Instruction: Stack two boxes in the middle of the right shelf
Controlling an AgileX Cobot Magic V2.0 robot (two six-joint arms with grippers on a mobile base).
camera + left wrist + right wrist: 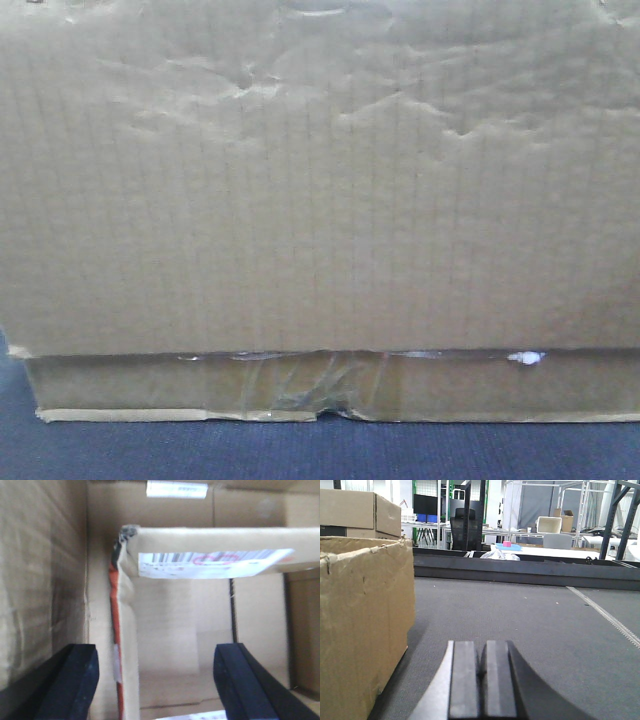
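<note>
A brown cardboard box (320, 200) with a wrinkled face fills the front view; its lower strip carries shiny clear tape and a small white fleck (525, 357). In the left wrist view I look into an open box (175, 625) that has a white barcode label (215, 562) on its flap. My left gripper (157, 680) is open, and the box's upright wall edge with orange tape (116, 630) runs between its fingers, close to the left one, touching neither. My right gripper (481, 677) is shut on nothing, low over grey carpet, just right of a box (362, 620). The shelf is out of view.
Another cardboard box (357, 510) sits higher at the back left. A low dark rail (525, 569) crosses the carpet (530, 615) ahead of the right gripper. Beyond it stand tables, racks and a black chair (465, 527). A metal strip (605, 615) runs along the floor at right.
</note>
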